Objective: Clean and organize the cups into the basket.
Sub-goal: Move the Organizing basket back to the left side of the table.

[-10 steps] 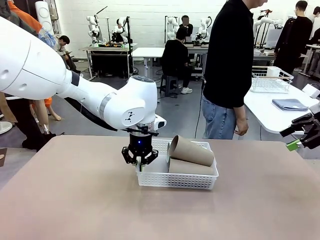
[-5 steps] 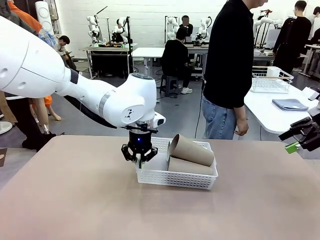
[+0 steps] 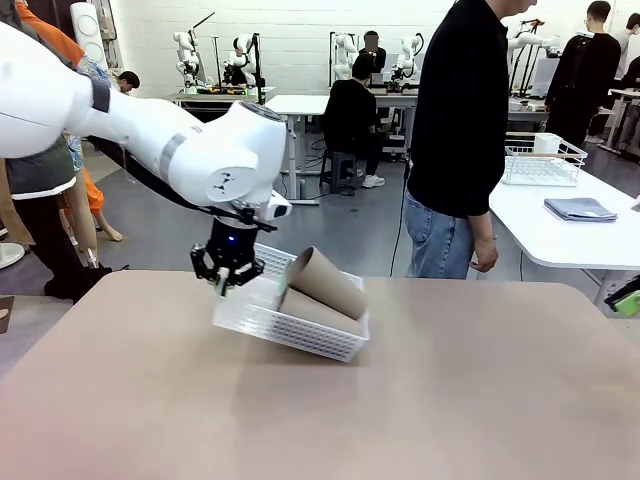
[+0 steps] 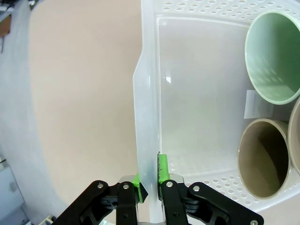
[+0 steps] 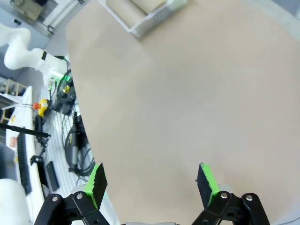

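— While the left gripper [image 3: 223, 283] pinches the basket's [image 3: 300, 335] left rim, that end hangs clear of the table [image 3: 450, 400] and the tray slopes down to its right corner. From the wrist you see the green pads [image 4: 162, 167] clamped either side of the thin white wall.

— And the cups?

— Lying on their sides inside it. Two tan ones [image 3: 325, 282] stacked near the right end; the wrist camera also catches a mint cup [image 4: 274, 58] with its mouth toward the gripper, a tan cup [image 4: 262, 157] just beside it.

— The person?

— Standing at the far edge, dark top, jeans, hand [image 3: 483, 250] hanging down.

— And the right gripper [image 5: 152, 180]?

— Jaws spread wide, nothing between them, bare tabletop below, well apart from the basket.
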